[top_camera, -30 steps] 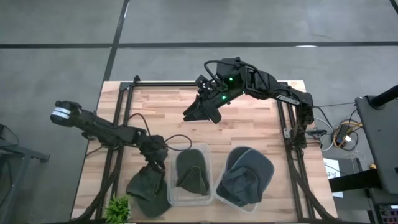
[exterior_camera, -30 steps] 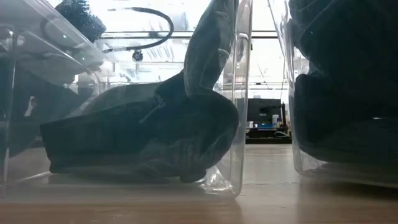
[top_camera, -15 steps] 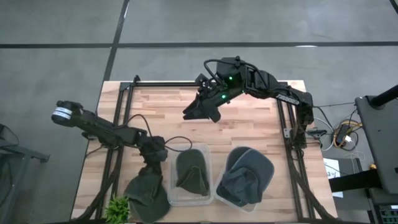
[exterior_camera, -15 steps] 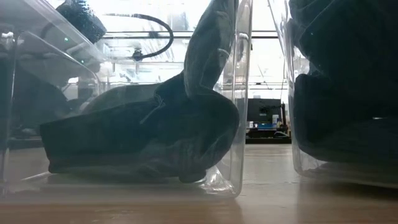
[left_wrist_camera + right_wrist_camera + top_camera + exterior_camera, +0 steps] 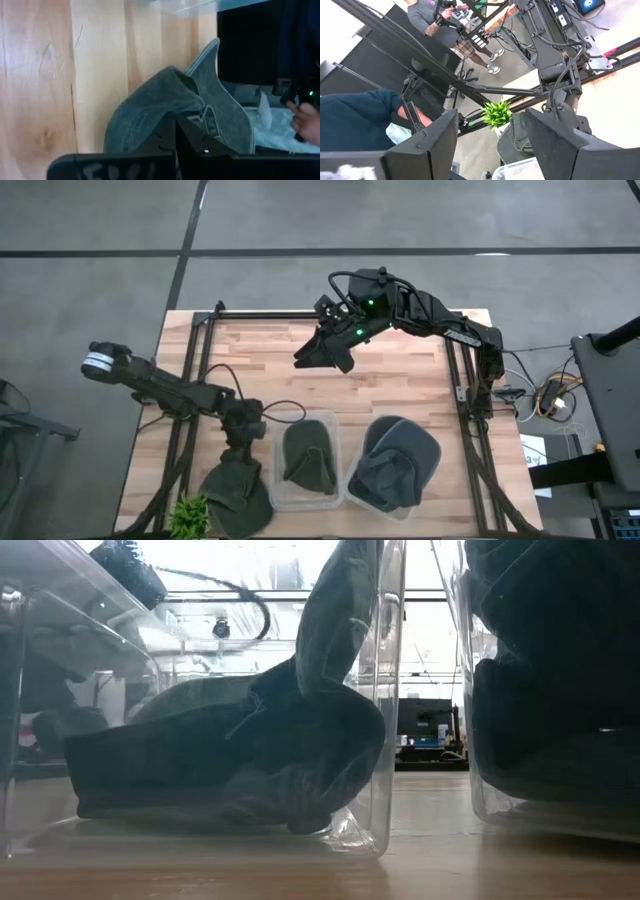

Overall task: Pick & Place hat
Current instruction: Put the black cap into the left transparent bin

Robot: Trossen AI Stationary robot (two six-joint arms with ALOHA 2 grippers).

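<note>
A grey-green hat (image 5: pixel 238 492) lies at the table's near left, beside a clear bin (image 5: pixel 305 498) that holds a second grey-green hat (image 5: pixel 308 458). My left gripper (image 5: pixel 243 438) stands over the first hat's far end, shut on its cloth; the hat also shows in the left wrist view (image 5: pixel 150 105). My right gripper (image 5: pixel 318 356) hangs open and empty above the far middle of the table; its fingers stand wide apart in the right wrist view (image 5: pixel 490 145). My left gripper pinches a raised fold of the hat's crown (image 5: pixel 170 112) between its two shut fingers. The fingers come from above and point down. The cloth is drawn up to the fingers, and the rest of the hat (image 5: pixel 236 505) lies on the table toward the near edge.
A second clear bin (image 5: pixel 352 490) at the near right holds dark blue-grey hats (image 5: pixel 400 460). A small green plant (image 5: pixel 188 516) stands at the near left corner next to the hat. In the low view the middle bin's wall (image 5: pixel 385 740) fills the front. People show beyond the table.
My left gripper has gone a little toward the table's left edge, and has now shut on the hat. The hat has slid with it, a little toward the near left corner and away from the middle bin.
</note>
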